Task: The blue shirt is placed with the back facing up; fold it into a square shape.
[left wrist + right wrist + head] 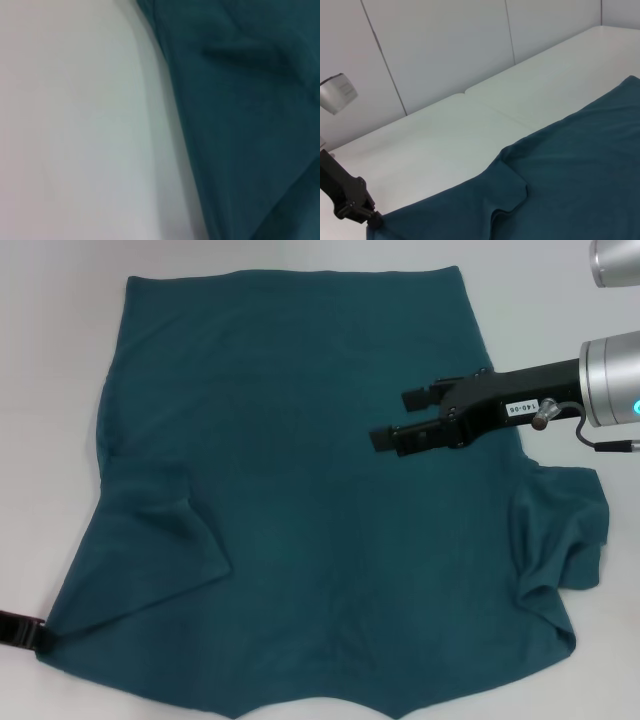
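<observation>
Shirt (320, 530) lies spread flat on the white counter (50, 360), hem at the far side, collar edge toward the robot. Its left sleeve (150, 540) is folded inward over the body, forming a diagonal flap. Its right sleeve (560, 540) is bunched and rumpled at the shirt's right edge, partly sticking out.

Right gripper (395, 418) sits over the shirt's right half, between hem and right sleeve, fingers spread apart, nothing between them. It's well above the fabric, not touching it.

Left gripper (25, 630) is at the shirt's near-left corner, only the tip showing in the head view. Right wrist view shows it (367, 217) meeting the fabric corner right at the counter. It's clamped on the cloth.

Left wrist view: only the shirt's edge (240, 120) against bare counter (75, 125), with one soft crease near the edge.
</observation>
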`<state>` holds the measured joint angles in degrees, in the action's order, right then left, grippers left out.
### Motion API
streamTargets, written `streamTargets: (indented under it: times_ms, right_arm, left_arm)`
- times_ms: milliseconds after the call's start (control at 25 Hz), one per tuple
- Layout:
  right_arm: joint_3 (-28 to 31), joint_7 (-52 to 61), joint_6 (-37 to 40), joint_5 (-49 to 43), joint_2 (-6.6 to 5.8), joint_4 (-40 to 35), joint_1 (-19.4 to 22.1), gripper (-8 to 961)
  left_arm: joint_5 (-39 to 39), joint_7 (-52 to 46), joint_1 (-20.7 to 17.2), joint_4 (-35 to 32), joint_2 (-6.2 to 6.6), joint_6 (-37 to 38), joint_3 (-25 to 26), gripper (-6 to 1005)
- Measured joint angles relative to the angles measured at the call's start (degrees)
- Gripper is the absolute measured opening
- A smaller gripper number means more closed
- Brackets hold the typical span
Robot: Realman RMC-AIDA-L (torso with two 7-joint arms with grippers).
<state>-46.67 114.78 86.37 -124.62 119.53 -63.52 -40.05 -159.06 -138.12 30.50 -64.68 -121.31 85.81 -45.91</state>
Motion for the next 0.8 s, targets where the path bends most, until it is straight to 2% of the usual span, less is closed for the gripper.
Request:
streamTargets:
  times_ms: [160, 400, 800]
  right_arm:
    - [0.0, 0.0, 0.0, 0.0, 0.0, 0.1, 0.1, 912]
    - [0.0, 0.0, 0.0, 0.0, 0.0, 0.1, 0.2, 912]
    - [0.3, 1.2, -0.1, -0.2, 0.0, -0.2, 0.7, 911]
  left_arm:
    - [0.4, -0.6, -0.1, -1.5, -0.3, 1.7, 0.4, 82]
    - [0.4, -1.8, -1.0, -6.1, -2.12, 3.5, 1.7, 109]
    - [0.8, -1.9, -2.2, -8.9, -2.27, 4.8, 2.3, 304]
